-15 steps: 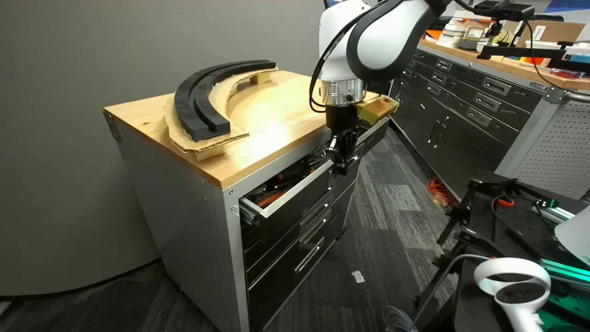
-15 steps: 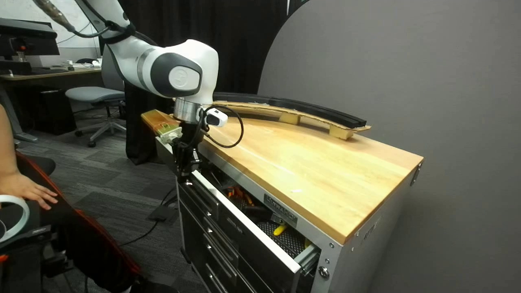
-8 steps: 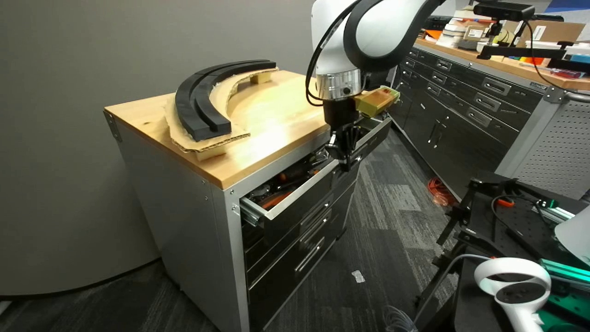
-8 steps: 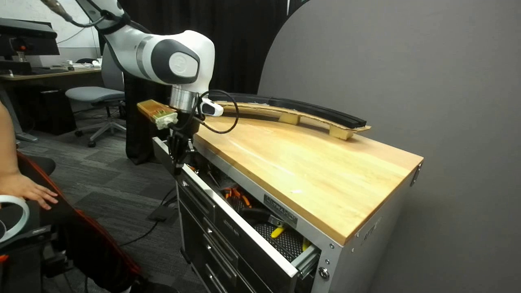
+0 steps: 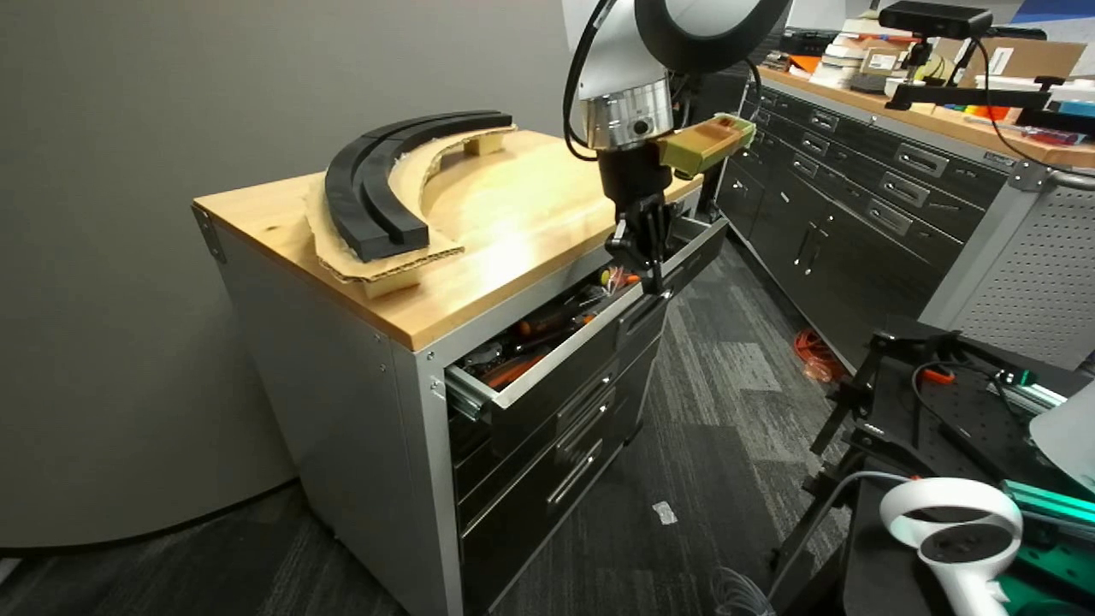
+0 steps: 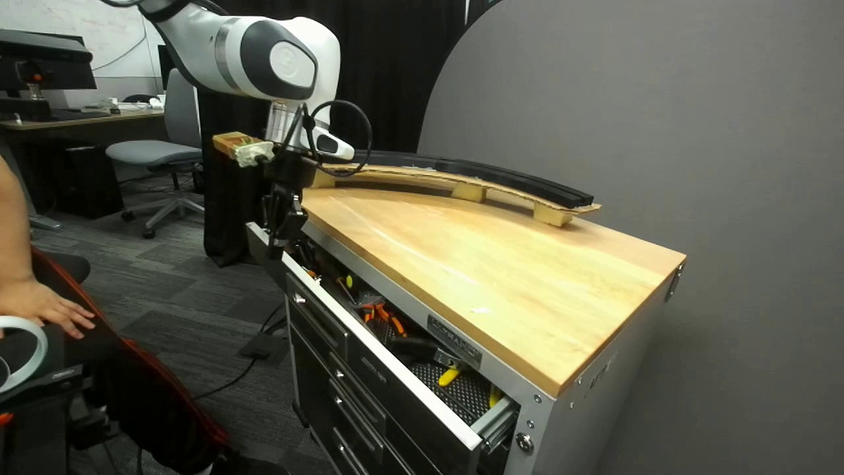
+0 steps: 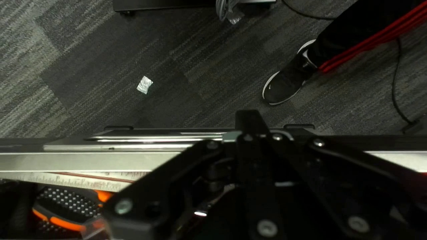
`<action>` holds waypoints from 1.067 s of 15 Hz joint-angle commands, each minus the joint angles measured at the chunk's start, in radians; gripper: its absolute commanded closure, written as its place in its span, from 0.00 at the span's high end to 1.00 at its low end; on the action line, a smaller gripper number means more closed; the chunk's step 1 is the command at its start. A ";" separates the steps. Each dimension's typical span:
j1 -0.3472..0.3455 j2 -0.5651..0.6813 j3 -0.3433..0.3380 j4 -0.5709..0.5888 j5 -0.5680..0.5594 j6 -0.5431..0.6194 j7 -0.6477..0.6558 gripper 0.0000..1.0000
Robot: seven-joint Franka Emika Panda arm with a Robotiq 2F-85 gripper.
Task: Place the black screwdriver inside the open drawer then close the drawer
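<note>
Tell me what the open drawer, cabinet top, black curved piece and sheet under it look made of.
Open drawer: apparently metal; glossy dark front, smooth silvery rim. Cabinet top: wood, probably varnished; warm tan with a bright glare. Black curved piece: matte surface; plastic or foam, unclear which. Sheet under it: cardboard, by its ridged, corrugated edge.

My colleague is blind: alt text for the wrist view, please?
Closed black tool over the front of an open drawer, where a ruler and an orange-and-black item lie. Beyond it, dark carpet with a pale scrap and a person's black shoe.
</note>
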 commanded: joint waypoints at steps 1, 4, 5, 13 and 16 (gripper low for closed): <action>0.010 0.005 -0.003 0.019 -0.018 0.045 0.042 0.00; 0.006 0.045 -0.004 0.057 -0.008 -0.089 0.033 0.00; 0.005 0.058 -0.004 0.064 -0.007 -0.117 0.028 0.00; 0.043 0.188 -0.060 0.081 -0.027 0.192 0.221 0.00; 0.064 0.184 -0.092 0.084 -0.040 0.261 0.316 0.00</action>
